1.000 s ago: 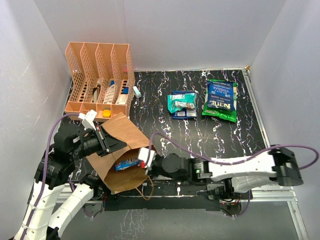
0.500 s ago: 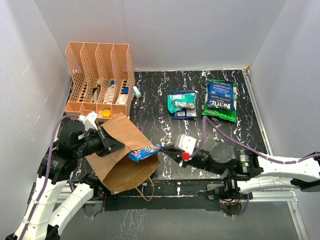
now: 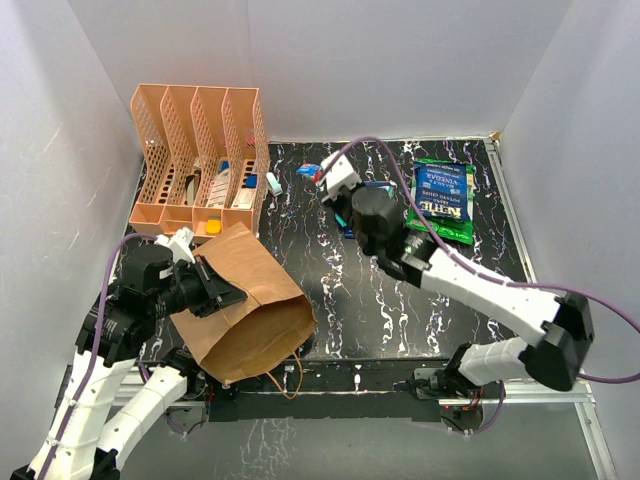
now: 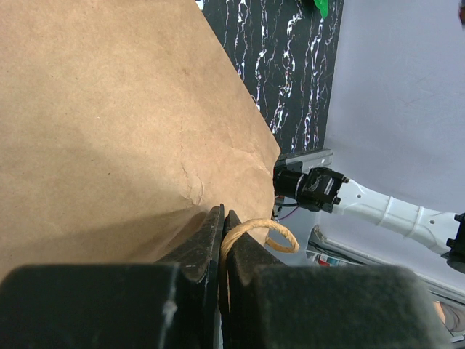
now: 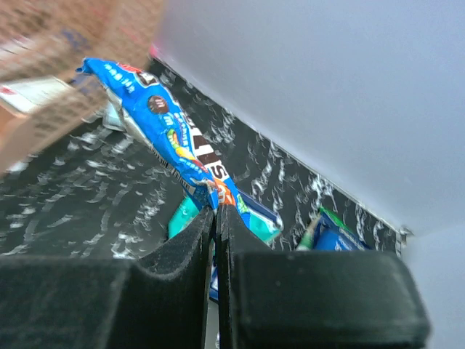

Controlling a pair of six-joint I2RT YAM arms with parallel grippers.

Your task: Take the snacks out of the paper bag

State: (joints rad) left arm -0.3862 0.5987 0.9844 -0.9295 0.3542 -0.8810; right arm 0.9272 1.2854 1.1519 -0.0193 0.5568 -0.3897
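Nearby, left hand (image 4: 222, 220) pinching paper bag (image 4: 109, 123) handle, right hand (image 5: 216, 216) gripping blue packet (image 5: 155, 127) end, hands well apart.

**One Overhead, Two Wrist Cameras**

The top camera looks down from above and behind the arms, over the whole bench (image 3: 350, 300). The left wrist camera sights along the left claw (image 4: 221, 214), very near the paper bag (image 4: 109, 131), toward the right arm's base (image 4: 312, 187), which the overhead view shares. The right wrist camera sits high, near a blue candy packet (image 5: 156, 123), facing the back wall (image 5: 327, 87).
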